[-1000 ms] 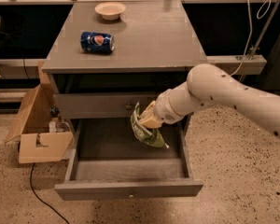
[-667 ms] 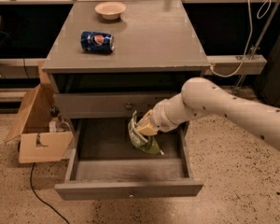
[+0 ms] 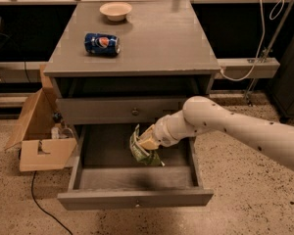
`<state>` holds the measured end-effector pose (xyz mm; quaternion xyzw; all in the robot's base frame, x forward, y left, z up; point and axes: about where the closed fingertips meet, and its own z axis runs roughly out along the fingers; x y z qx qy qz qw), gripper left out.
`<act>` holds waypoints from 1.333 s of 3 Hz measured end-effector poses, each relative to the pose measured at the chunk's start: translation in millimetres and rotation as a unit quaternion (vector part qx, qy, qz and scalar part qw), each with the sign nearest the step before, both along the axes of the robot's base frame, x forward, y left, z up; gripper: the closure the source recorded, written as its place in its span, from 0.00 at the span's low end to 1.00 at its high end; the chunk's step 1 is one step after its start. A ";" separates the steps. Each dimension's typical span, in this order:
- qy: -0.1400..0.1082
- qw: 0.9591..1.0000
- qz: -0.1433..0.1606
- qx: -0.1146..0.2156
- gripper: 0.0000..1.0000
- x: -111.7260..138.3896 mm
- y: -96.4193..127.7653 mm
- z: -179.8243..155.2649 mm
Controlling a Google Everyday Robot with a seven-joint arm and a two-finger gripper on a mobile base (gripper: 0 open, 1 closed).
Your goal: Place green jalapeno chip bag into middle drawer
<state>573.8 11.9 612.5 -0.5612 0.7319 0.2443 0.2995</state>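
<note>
The green jalapeno chip bag (image 3: pixel 141 152) is crinkled and glossy and hangs inside the open middle drawer (image 3: pixel 135 198), just above its shallow tray. My gripper (image 3: pixel 148 140) reaches in from the right on a white arm and is shut on the bag's top edge. The drawer is pulled far out of the grey cabinet, below the shut knobbed drawer (image 3: pixel 122 110).
A blue Pepsi can (image 3: pixel 102 43) lies on its side on the cabinet top, with a small pale bowl (image 3: pixel 115 10) behind it. An open cardboard box (image 3: pixel 41 140) stands on the floor to the left of the cabinet. A cable (image 3: pixel 41 204) trails on the speckled floor.
My gripper has moved left and down with the bag, from the drawer's right side toward its middle and deeper into the tray.
</note>
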 end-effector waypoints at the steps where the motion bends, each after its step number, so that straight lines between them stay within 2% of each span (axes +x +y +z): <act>1: -0.002 1.000 -0.013 0.000 1.00 4.2 -0.3 -6.1; 2: -0.008 0.997 -0.071 -0.003 1.00 20.6 -0.7 -34.4; 3: -0.007 0.993 -0.119 0.007 1.00 34.8 -1.2 -60.5; 4: 0.005 0.986 -0.167 0.011 1.00 43.9 -5.7 -88.2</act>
